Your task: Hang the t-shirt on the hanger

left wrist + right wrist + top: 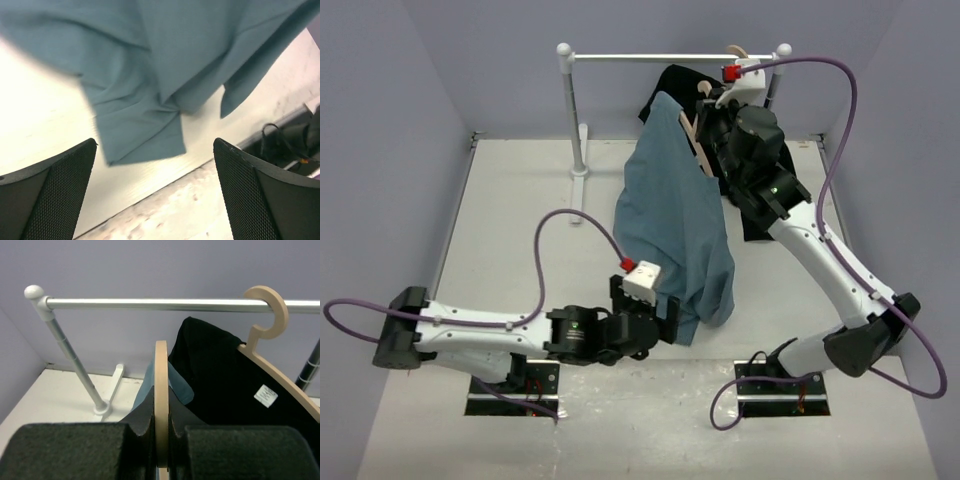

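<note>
the right gripper (pixel 161 440) is clamped on the neck of the hanger (pixel 161 380), holding it up in front of the rail (pixel 150 303), just left of the black shirt (pixel 220 375) that hangs there on its own hanger (pixel 270 310). the t-shirt (pixel 675 220) drapes from the held hanger in a long fall, and its lower part lies bunched on the table (pixel 520 200). blue cloth shows on both sides of the wooden neck, but from above one wooden shoulder looks bare along the shirt's right edge, so the shirt seems only partly seated.

the left gripper (pixel 155 145) sits low near the hem with its jaws wide apart, gripping nothing; a folded corner of the hem lies just ahead of them.

the step in hand looks like hanging the hanger on the rail. the next move likely calls for the right gripper to hook the hanger on the rail, while the left draws back empty. a hard tug could drag the shirt off.
</note>
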`<action>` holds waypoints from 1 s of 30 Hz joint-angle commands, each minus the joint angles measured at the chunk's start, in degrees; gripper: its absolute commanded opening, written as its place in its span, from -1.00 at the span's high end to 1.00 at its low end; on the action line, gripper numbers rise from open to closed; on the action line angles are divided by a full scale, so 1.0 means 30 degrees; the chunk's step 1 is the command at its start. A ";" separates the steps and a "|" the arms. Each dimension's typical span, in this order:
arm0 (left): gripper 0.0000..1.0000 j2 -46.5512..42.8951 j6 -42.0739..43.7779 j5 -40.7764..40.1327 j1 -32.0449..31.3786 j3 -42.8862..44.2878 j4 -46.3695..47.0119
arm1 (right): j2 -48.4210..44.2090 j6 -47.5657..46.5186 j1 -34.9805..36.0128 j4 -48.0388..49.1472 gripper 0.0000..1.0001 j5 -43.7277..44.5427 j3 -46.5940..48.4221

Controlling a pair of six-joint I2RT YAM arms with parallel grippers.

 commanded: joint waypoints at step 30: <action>-1.00 -1.0582 0.2473 -0.5952 -0.0090 -0.5470 -0.4996 | 1.2182 -0.0617 -0.2698 0.3113 1.00 -0.3015 1.1932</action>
